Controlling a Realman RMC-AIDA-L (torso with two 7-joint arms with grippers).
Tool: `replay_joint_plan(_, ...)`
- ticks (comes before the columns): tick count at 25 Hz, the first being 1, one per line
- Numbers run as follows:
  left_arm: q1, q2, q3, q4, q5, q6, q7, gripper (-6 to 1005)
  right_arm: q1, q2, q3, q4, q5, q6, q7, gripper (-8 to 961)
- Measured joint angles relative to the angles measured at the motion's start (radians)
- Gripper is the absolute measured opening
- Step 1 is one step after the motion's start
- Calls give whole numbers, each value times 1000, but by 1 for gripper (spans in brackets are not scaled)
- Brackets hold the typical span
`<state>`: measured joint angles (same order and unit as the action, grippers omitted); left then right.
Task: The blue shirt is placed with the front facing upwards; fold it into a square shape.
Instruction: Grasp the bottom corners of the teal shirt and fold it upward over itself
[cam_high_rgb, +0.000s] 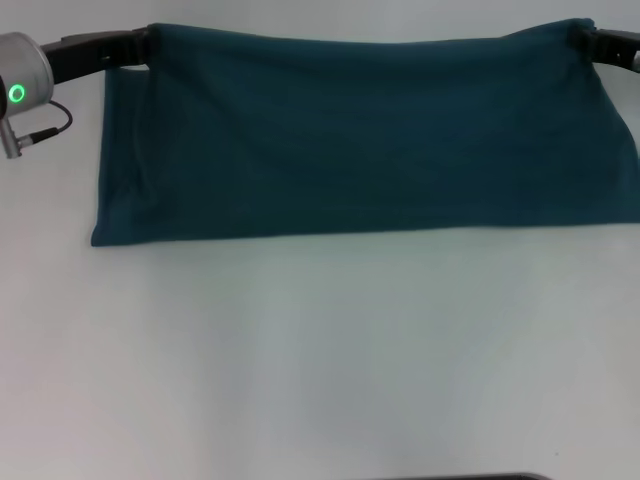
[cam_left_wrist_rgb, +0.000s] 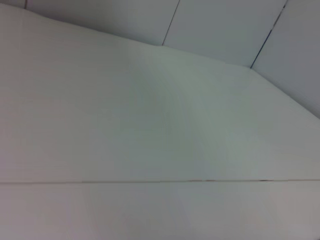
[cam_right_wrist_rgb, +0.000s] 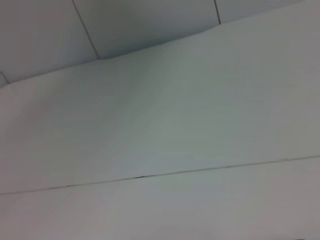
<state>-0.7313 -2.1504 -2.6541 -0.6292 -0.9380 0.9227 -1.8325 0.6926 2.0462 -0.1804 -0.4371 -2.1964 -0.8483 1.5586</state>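
1. The blue shirt (cam_high_rgb: 360, 135) lay on the white table (cam_high_rgb: 320, 360) as a wide folded band across the far part of the head view; only plain teal cloth faced up; its near edge ran straight from side to side, and its right end ran out of view
2. The left gripper (cam_high_rgb: 143, 42) sat at the band's far left corner, where the dark fingers met the cloth and the corner looked drawn up toward them; the fingers appeared clamped on that corner
3. The right gripper (cam_high_rgb: 588, 36) sat at the far right corner in the same manner, its dark tip touching the raised cloth edge; it appeared closed on that corner
4. The far edge of the shirt sagged slightly between the two grippers
5. Both wrist views showed only pale surface with thin seams; neither the shirt nor any fingers appeared there
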Motion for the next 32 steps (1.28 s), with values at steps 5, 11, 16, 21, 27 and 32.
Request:
replay_joint_plan(5,-3,0,3,0,-1,-5,0,21,5,0,-2,1,1,2,0,50)
replay_joint_plan(11,-4,0,3,0,-2,-8,-2,21,7,0,-11,1,1,13,0,56)
replay_joint_plan(16,-3,-1,4,0,-2,-17,-3,20,13,0,-41,7,1,35,4,85)
replay_joint_plan(21,-1,-6,61,2,-3,-19,-7,34,17,3,-116,14,1,63,12,113)
replay_joint_plan(27,2,-9,87,2,-3,-21,-23,55,16,3,-131,13,0,67,15,148)
replay_joint_plan(32,6,-9,78,-6,-2,-41,-62,225,15,-6,-132,2,-1,88,31,238)
